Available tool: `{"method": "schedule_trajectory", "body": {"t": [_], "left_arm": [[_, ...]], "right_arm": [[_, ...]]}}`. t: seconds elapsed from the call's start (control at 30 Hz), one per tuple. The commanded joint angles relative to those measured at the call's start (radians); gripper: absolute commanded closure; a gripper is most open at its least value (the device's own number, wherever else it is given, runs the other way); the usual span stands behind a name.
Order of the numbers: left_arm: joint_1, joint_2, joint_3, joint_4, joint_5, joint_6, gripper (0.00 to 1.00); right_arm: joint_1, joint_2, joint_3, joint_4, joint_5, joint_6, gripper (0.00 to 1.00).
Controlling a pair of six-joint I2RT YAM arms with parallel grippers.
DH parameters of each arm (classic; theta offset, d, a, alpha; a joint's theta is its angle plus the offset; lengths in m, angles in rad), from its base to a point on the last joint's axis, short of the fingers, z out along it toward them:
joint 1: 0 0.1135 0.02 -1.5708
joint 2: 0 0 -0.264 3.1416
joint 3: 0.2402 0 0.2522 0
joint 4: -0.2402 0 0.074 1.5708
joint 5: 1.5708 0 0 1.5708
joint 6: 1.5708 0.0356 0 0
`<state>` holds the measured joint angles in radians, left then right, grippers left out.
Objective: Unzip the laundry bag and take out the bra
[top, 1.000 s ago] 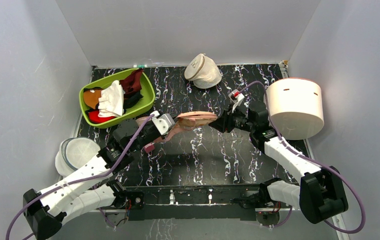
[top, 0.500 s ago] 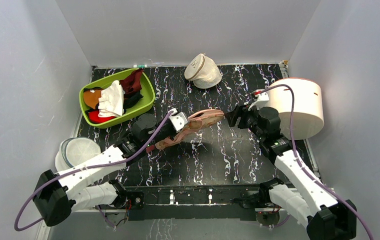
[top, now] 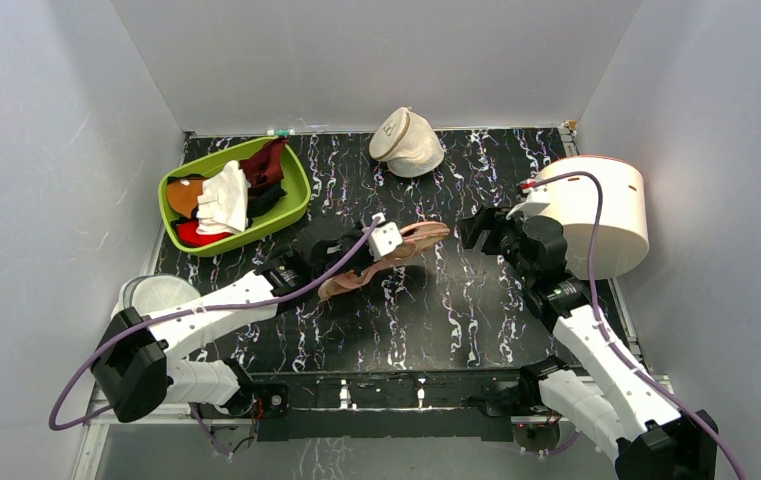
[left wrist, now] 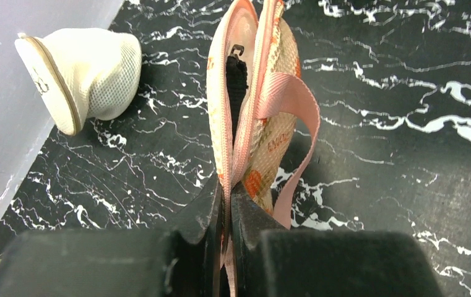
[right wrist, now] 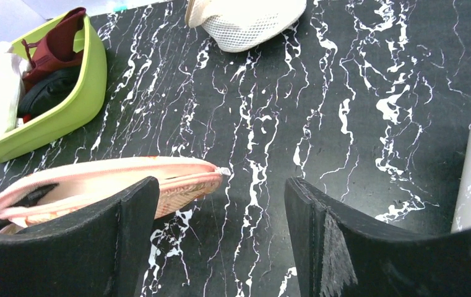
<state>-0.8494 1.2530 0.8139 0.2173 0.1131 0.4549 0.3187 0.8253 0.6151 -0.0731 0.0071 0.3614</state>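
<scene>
Pinching one rim of the peach-pink, two-lobed zip case printed with small orange motifs (left wrist: pixel 220 124), the left claw (left wrist: pixel 226 192) is clenched tight on its fabric edge and holds it on edge over the middle of the black, white-veined marble worktop (top: pixel 436 310). The case's zip stands parted along the upper seam, with a small metal pull (left wrist: pixel 237 49) near the far end. Black fabric (left wrist: pixel 237 74) shows in the gap; whether it is the bra's edging cannot be told. A loop of pink woven webbing (left wrist: pixel 294 105) hangs down one side.

The right claw (right wrist: pixel 217 192) is released and holds nothing, its dark fingers (right wrist: pixel 319 235) spread wide. It sits just beside the case's right tip, not touching it.

Toward the far edge lies a cream domed mesh pouch with a round label (top: pixel 411 145). A lime-green plastic tub (top: pixel 291 215) in the far-left corner holds white, maroon, black and orange cloth. A tall white cylinder with a pink rim (top: pixel 596 215) stands at the right edge, close behind the right arm. A round white mesh bag (top: pixel 156 300) rests at the left edge.
</scene>
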Motion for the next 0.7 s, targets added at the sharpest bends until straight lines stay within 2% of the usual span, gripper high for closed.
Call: {"method": "schedule_trajectory", "body": {"t": [0.0,0.17,0.23,0.33,0.43,0.57,0.67], "left_arm": [[-0.008,-0.079,0.007,0.031,0.023,0.025,1.0],[-0.01,-0.105,-0.003,0.032,0.032,0.083,1.0],[-0.014,-0.08,0.018,0.003,0.011,0.116,1.0],[-0.055,-0.048,0.037,-0.036,-0.099,0.217,1.0],[-0.132,-0.032,0.0,-0.007,-0.232,0.358,1.0],[-0.24,0.002,-0.062,0.022,-0.336,0.457,1.0],[-0.29,0.012,-0.075,-0.05,-0.312,0.426,1.0]], "right_arm": [[-0.002,0.054,0.068,0.036,-0.128,-0.024,0.29],[-0.005,0.104,0.055,0.097,-0.368,-0.036,0.27],[-0.004,0.13,0.067,0.105,-0.402,-0.006,0.26],[-0.004,0.142,0.091,0.051,-0.242,0.04,0.21],[-0.006,0.142,0.104,-0.012,-0.087,0.05,0.16],[-0.009,0.149,0.108,-0.024,-0.083,0.034,0.15],[-0.008,0.136,0.106,-0.027,-0.092,0.021,0.14]]}}
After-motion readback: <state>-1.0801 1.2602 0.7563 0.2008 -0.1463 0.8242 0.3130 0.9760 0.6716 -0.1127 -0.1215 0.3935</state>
